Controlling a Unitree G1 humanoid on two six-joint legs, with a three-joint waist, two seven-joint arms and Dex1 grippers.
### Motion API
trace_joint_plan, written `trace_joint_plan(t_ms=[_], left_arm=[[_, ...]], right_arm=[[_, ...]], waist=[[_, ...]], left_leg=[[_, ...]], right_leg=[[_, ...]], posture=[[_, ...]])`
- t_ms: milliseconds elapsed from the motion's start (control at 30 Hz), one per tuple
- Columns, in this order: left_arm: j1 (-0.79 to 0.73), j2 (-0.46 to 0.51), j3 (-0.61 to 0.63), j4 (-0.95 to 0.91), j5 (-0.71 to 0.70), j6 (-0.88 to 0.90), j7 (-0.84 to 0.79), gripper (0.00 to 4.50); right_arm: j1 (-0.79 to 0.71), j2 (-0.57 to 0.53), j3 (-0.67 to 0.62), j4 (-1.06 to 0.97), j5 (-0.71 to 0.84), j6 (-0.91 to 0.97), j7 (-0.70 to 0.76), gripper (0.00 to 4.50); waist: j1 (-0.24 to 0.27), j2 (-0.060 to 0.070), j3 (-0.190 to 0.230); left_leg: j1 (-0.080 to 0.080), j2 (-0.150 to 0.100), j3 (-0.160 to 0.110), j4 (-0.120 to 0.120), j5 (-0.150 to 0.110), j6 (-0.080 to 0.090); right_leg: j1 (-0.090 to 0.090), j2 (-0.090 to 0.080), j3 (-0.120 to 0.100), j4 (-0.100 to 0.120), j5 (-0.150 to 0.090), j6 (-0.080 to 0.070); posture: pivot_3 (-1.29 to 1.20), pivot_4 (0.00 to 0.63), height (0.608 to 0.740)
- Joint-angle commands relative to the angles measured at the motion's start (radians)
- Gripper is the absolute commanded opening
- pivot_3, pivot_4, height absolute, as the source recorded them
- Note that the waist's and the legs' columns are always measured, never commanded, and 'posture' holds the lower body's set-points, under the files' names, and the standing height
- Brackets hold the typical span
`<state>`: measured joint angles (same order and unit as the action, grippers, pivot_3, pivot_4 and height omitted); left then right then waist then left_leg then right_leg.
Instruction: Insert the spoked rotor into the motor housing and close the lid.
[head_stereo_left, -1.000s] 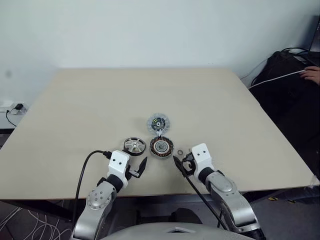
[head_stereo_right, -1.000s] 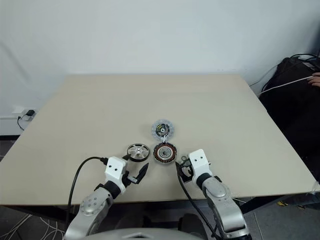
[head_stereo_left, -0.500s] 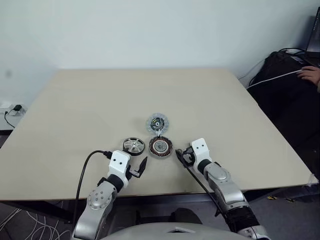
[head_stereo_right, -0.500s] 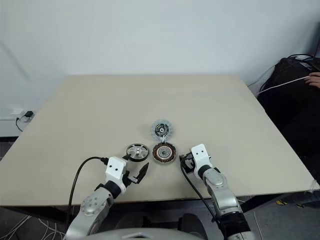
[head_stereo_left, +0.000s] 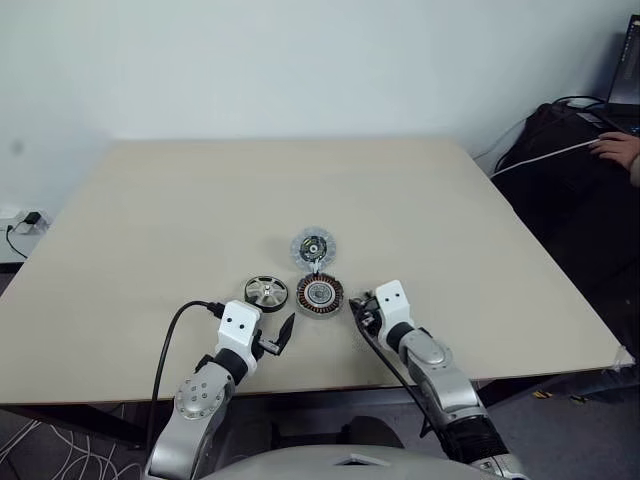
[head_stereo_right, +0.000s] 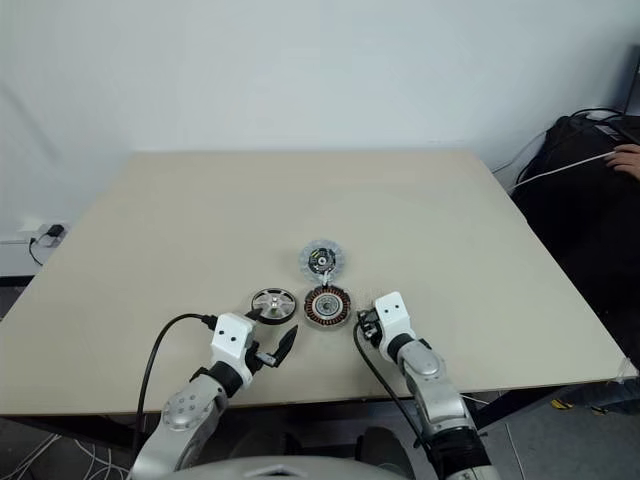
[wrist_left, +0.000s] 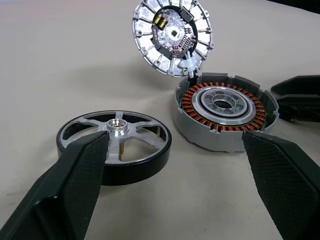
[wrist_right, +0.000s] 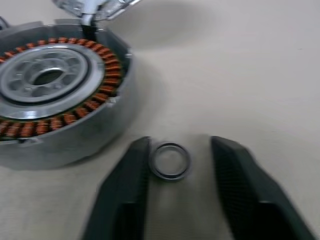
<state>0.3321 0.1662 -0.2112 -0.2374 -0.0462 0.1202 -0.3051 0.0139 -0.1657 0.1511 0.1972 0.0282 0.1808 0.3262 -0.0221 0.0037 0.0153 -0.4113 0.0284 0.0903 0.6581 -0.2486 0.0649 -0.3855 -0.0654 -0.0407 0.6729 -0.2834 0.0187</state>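
Note:
The spoked rotor (head_stereo_left: 266, 292) lies flat on the table (head_stereo_left: 180, 220) just ahead of my left gripper (head_stereo_left: 272, 337), which stands open and empty behind it. Right of the rotor sits the motor housing (head_stereo_left: 320, 295), with its copper windings (wrist_left: 225, 112) facing up. The lid (head_stereo_left: 313, 247) leans behind the housing, showing its silver-and-black face (wrist_left: 172, 35). My right gripper (wrist_right: 180, 145) is low on the table right of the housing. Its fingers (wrist_right: 127, 185) straddle a small metal ring (wrist_right: 170, 160), one touching it, the other with a gap.
A person's hand (head_stereo_left: 620, 148) rests on dark bags with a white cable (head_stereo_left: 545, 160) beyond the table's right edge. A black cable (head_stereo_left: 170, 345) runs from my left wrist over the near edge. The table's far half is bare.
My right gripper has moved forward and down to the small ring beside the housing, and its fingers have narrowed around it. The left gripper and the three parts have not moved.

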Motion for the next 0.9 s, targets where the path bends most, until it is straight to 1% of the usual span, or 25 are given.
trace_joint_plan(t_ms=[33,233,367,467,533,567,700,900], left_arm=[[-0.014,-0.001,-0.001,-0.014,0.002,-0.021,0.002,4.50],[-0.017,-0.001,-0.001,-0.011,0.001,-0.020,-0.001,4.50],[-0.018,-0.003,-0.003,-0.011,0.001,-0.019,0.000,4.50],[-0.018,-0.006,-0.003,-0.011,0.001,-0.018,0.002,4.50],[-0.018,-0.006,-0.003,-0.010,0.002,-0.017,0.002,4.50],[-0.018,-0.007,-0.003,-0.010,0.002,-0.017,0.003,4.50],[-0.016,-0.008,-0.002,-0.008,0.004,-0.018,0.005,4.50],[-0.014,-0.008,0.001,-0.007,0.004,-0.022,0.004,4.50]], right_arm=[[0.021,0.004,0.019,-0.003,0.003,0.032,0.025,1.94],[0.030,0.008,0.018,-0.024,0.020,0.066,0.038,1.94],[0.037,0.014,0.013,-0.055,0.055,0.134,0.061,1.94],[0.041,0.010,0.023,-0.081,0.050,0.158,0.062,1.37],[0.042,0.012,0.024,-0.090,0.044,0.164,0.055,0.77],[0.042,0.012,0.024,-0.094,0.040,0.165,0.052,0.67],[0.054,0.017,0.021,-0.166,0.043,0.154,0.047,0.67],[0.059,0.020,0.023,-0.385,0.041,0.162,0.022,0.67]], waist=[[0.000,0.000,0.000],[0.000,0.000,0.000],[0.000,-0.001,-0.001],[-0.001,-0.001,-0.001],[-0.002,-0.001,-0.001],[-0.002,-0.001,-0.001],[-0.001,0.000,-0.001],[0.000,0.003,0.002]], left_leg=[[0.000,0.000,0.000,0.000,0.000,0.000],[0.000,0.000,0.000,-0.003,0.000,0.000],[0.000,0.000,0.000,-0.004,0.000,-0.001],[0.000,0.000,0.000,-0.004,0.000,-0.001],[0.000,0.000,0.000,-0.004,0.000,-0.001],[0.000,0.000,0.000,-0.004,0.000,-0.001],[-0.001,0.000,0.000,-0.005,0.000,-0.001],[-0.005,0.000,0.000,-0.005,0.000,-0.001]], right_leg=[[0.000,0.000,0.000,0.000,0.000,0.000],[-0.002,0.000,0.000,0.000,-0.001,-0.003],[-0.002,0.000,0.000,0.000,-0.002,-0.003],[-0.002,0.000,0.000,0.000,-0.002,-0.003],[-0.002,0.000,0.000,0.000,-0.002,-0.003],[-0.002,0.000,0.000,0.000,-0.002,-0.003],[-0.004,0.000,0.000,0.000,-0.002,-0.004],[-0.007,0.000,0.000,0.000,-0.002,-0.003]], posture=[[0.00,0.000,0.740],[0.00,0.000,0.740],[0.00,0.000,0.740],[0.00,0.000,0.740],[0.00,0.000,0.740],[0.00,0.000,0.740],[0.00,0.000,0.740],[0.00,0.000,0.740]])
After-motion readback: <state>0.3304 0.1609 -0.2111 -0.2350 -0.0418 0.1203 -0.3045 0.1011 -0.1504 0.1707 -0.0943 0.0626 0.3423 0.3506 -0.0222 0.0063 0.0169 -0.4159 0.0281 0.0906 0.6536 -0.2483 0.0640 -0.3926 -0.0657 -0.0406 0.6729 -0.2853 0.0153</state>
